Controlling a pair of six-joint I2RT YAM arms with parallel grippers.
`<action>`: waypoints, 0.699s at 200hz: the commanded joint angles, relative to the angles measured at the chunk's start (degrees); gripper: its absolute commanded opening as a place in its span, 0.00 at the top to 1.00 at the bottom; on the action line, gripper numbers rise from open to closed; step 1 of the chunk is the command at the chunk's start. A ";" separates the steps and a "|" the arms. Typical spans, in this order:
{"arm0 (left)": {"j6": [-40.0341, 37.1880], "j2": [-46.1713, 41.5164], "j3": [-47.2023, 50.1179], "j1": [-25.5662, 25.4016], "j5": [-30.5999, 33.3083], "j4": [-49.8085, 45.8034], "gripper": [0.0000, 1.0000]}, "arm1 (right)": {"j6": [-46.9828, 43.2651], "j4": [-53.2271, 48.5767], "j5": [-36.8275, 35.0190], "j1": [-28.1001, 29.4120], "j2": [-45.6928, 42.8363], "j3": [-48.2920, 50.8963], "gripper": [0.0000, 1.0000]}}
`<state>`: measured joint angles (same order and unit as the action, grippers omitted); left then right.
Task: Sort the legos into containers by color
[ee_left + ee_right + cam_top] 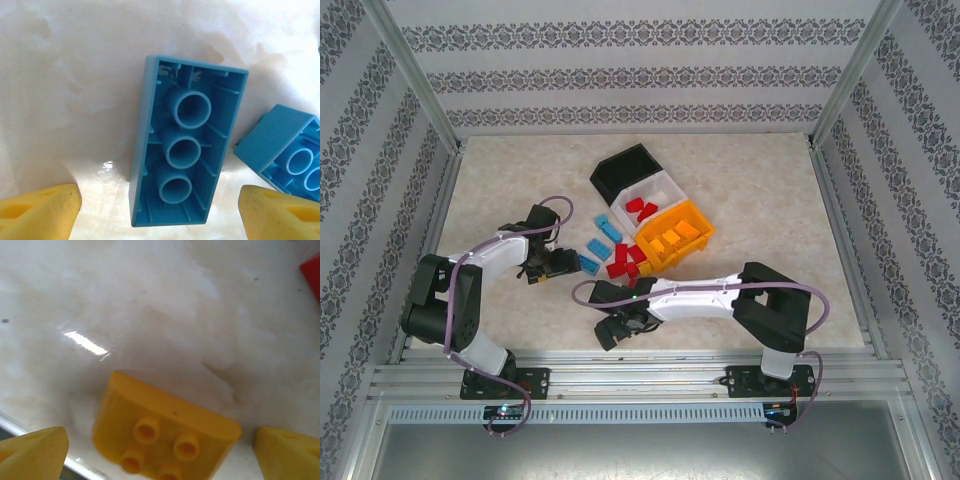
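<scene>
The sort is partly done, by my reckoning. The white plastic bin (665, 185) holds red studded bricks (640, 208), and the orange-yellow plastic bin (698, 240) holds bricks of its own colour. The black plastic bin (620, 172) is too dark inside to read. Left on the pale marbled counter (770, 190) are several light-blue bricks (608, 228) and a cluster of loose red bricks (623, 262) just in front of the bins.

My left arm reaches forward with its wrist bent down. My left claw (558, 262) is spread wide and empty, its yellow fingertips (45, 212) either side of an upturned light-blue brick (175, 170), with another blue brick (285, 147) just beside it. My right arm folds across toward the middle. My right claw (620, 325) hangs low, also wide open and holding nothing, above a yellow curved-edge brick (160, 432) lying studs-up on the counter.
</scene>
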<state>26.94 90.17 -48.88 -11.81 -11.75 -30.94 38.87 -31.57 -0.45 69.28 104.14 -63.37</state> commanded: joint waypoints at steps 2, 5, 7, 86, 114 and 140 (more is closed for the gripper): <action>-3.10 0.63 -1.56 1.42 6.15 1.15 0.15 | 2.25 0.85 0.37 0.49 2.57 -1.11 0.06; -3.20 0.62 -1.63 1.40 6.25 1.07 0.15 | 2.28 0.81 0.37 0.44 2.83 -1.22 0.07; -3.25 0.62 -1.65 1.43 6.33 1.01 0.15 | 2.33 0.74 0.39 0.43 2.96 -1.22 0.07; -3.52 0.51 -2.01 1.39 4.93 1.43 0.15 | 2.30 -1.64 -4.29 0.79 1.77 -1.18 0.39; -3.67 0.13 -2.81 1.43 4.96 0.56 0.15 | 1.74 -2.27 -5.43 -0.04 -0.91 -0.44 0.40; -4.08 0.23 -3.41 1.30 4.75 0.09 0.15 | 0.80 -2.27 -5.54 -1.72 -4.35 0.24 0.40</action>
<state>24.34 90.17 -50.52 -10.85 -7.25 -30.39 40.62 -33.58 -4.03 69.10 104.14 -64.16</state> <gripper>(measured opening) 0.849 0.606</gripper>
